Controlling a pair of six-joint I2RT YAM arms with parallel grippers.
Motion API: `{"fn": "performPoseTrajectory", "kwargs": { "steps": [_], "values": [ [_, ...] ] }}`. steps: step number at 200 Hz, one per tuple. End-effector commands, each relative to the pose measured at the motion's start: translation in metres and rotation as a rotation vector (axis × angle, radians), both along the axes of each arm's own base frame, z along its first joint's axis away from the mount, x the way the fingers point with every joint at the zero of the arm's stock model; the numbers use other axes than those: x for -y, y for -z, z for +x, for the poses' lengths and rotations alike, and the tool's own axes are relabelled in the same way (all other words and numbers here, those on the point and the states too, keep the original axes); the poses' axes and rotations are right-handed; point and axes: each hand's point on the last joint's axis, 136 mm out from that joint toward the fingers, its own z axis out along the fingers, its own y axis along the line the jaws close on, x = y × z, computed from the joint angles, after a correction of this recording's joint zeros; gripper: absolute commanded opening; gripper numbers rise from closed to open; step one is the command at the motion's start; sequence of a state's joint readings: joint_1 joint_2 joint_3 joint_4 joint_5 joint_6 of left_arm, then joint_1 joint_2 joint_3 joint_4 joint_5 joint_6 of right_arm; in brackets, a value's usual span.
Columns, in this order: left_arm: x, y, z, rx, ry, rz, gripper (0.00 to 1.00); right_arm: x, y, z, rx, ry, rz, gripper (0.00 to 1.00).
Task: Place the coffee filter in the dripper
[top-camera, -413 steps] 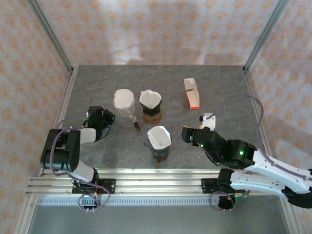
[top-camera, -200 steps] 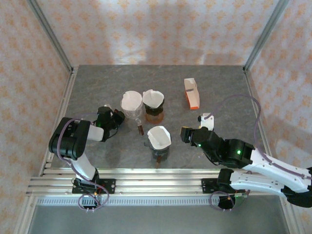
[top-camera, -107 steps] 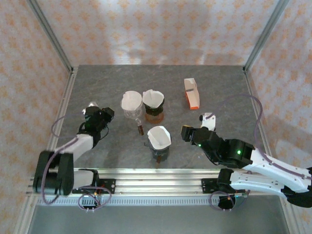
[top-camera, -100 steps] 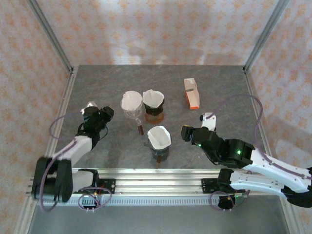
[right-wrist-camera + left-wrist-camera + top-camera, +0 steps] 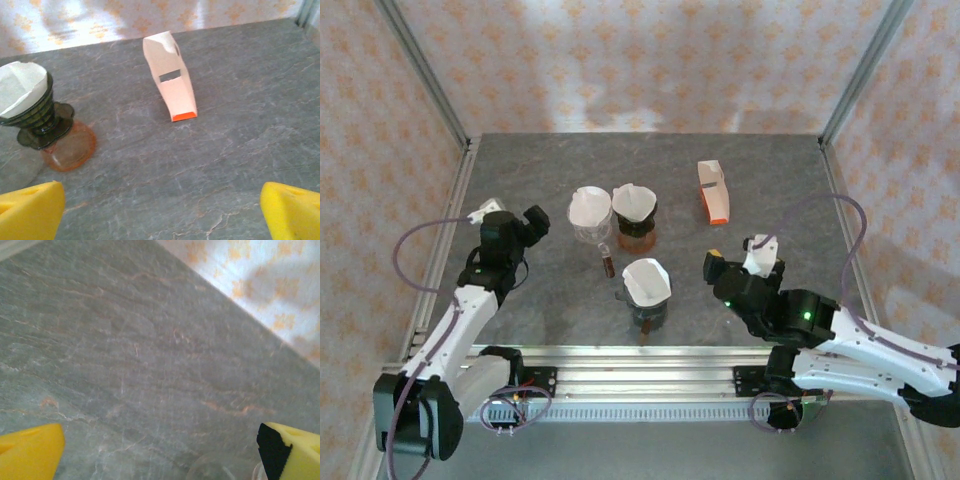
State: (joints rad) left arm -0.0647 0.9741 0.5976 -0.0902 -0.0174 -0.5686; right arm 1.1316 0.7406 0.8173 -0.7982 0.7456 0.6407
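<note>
Three drippers stand mid-table, each with a white paper coffee filter in it: a clear dripper (image 5: 588, 214), a dark dripper (image 5: 633, 212) on an orange glass base, and a dark dripper (image 5: 647, 289) nearer the arms. My left gripper (image 5: 528, 224) is open, left of the clear dripper and apart from it, with bare table between its yellow fingertips (image 5: 30, 450). My right gripper (image 5: 738, 258) is open too, right of the near dripper. It looks over the dark dripper (image 5: 27, 102) on its orange base (image 5: 70, 146).
An orange and white filter box (image 5: 713, 191) lies at the back right, also in the right wrist view as the filter box (image 5: 170, 80). A small brown handle (image 5: 607, 263) lies between the drippers. Metal frame posts and patterned walls close in the table.
My left gripper opened and drew back to the left, away from the clear dripper, which keeps its filter. My right gripper opened wider and shifted slightly right.
</note>
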Motion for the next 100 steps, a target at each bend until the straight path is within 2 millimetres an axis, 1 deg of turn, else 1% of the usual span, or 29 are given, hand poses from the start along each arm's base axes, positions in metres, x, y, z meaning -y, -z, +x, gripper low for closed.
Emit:
{"fn": "performPoseTrajectory", "kwargs": {
  "steps": [1,12,24,45,60,70,81,100],
  "values": [
    [0.002,-0.011,0.009,0.02,0.072,0.173,1.0,0.022,-0.002,-0.001,0.044,0.078,-0.034,1.0],
    [-0.006,-0.012,0.011,0.016,0.049,0.24,1.0,0.027,0.0,-0.002,0.045,0.094,-0.042,1.0],
    [-0.014,-0.009,0.015,0.001,0.04,0.324,1.0,0.03,0.002,-0.003,0.044,0.098,-0.052,1.0],
    [-0.028,0.006,0.019,-0.072,0.02,0.453,1.0,0.035,0.007,-0.004,0.041,0.117,-0.053,1.0],
    [-0.032,0.016,0.024,-0.099,0.017,0.512,1.0,0.038,0.009,-0.005,0.042,0.127,-0.047,1.0],
    [-0.034,0.022,0.029,-0.077,0.005,0.527,1.0,0.038,0.01,-0.005,0.041,0.124,-0.047,1.0],
    [-0.03,0.028,0.035,-0.028,0.018,0.53,1.0,0.039,0.011,-0.006,0.038,0.124,-0.048,1.0],
    [-0.028,0.041,0.044,-0.005,0.035,0.55,1.0,0.039,0.014,-0.006,0.034,0.122,-0.06,1.0]
  ]
}}
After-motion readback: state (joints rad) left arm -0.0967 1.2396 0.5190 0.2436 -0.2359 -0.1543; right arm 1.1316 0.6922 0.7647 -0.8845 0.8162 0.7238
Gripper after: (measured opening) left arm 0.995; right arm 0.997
